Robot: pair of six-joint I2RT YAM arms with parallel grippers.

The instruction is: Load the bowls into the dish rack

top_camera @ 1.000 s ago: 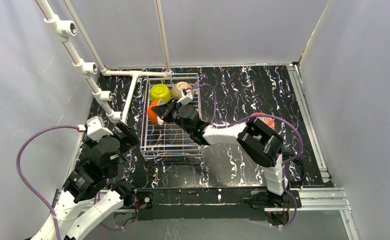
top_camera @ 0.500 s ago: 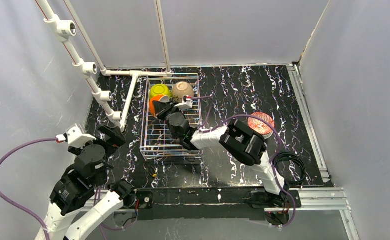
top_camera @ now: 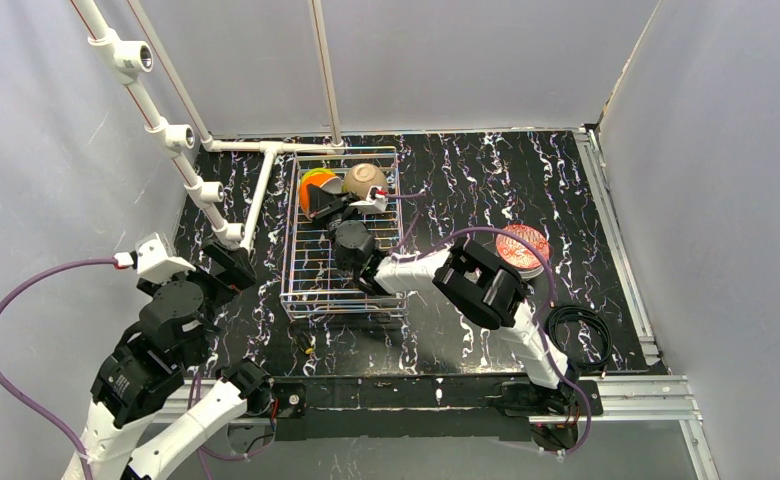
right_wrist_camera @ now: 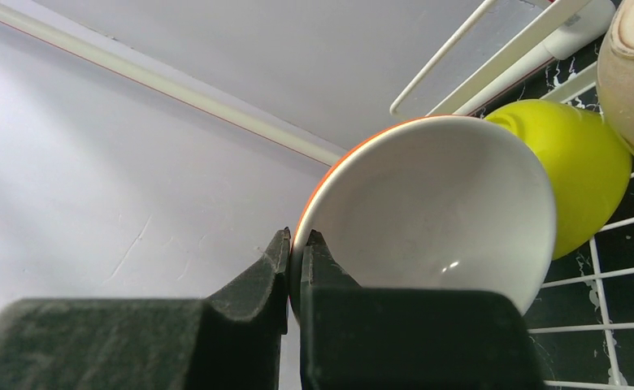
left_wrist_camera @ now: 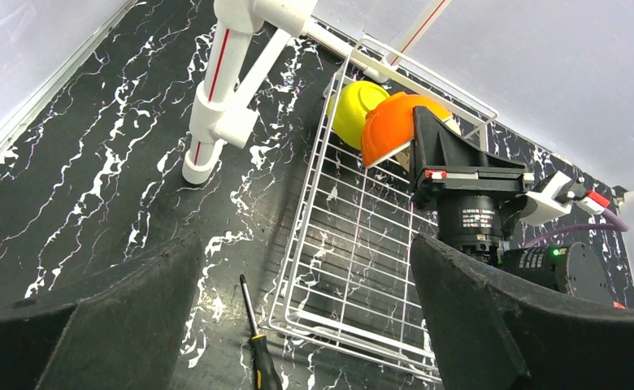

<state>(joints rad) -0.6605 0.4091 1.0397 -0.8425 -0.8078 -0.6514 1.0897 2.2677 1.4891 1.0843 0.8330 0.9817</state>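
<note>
The white wire dish rack [top_camera: 288,262] stands at the table's middle-left and also shows in the left wrist view [left_wrist_camera: 354,244]. My right gripper [top_camera: 322,204] is shut on the rim of the orange bowl [top_camera: 310,188], one finger inside its whitish hollow [right_wrist_camera: 427,203] and one outside [right_wrist_camera: 296,244]. The bowl stands on edge at the rack's far left end, against the lime-yellow bowl [right_wrist_camera: 578,171], [left_wrist_camera: 353,110]. A beige bowl [top_camera: 365,180] sits at the far right end. My left gripper [top_camera: 232,266] is open and empty, left of the rack [left_wrist_camera: 297,325].
A round reddish patterned bowl [top_camera: 522,248] sits on the table right of the rack. A screwdriver [left_wrist_camera: 257,345] lies by the rack's near left corner. A white pipe frame [top_camera: 206,190] stands left of the rack. A cable coil [top_camera: 578,330] lies near right.
My right gripper has carried the orange bowl toward the rack's far end, up against the lime-yellow bowl. My left arm has risen a little.
</note>
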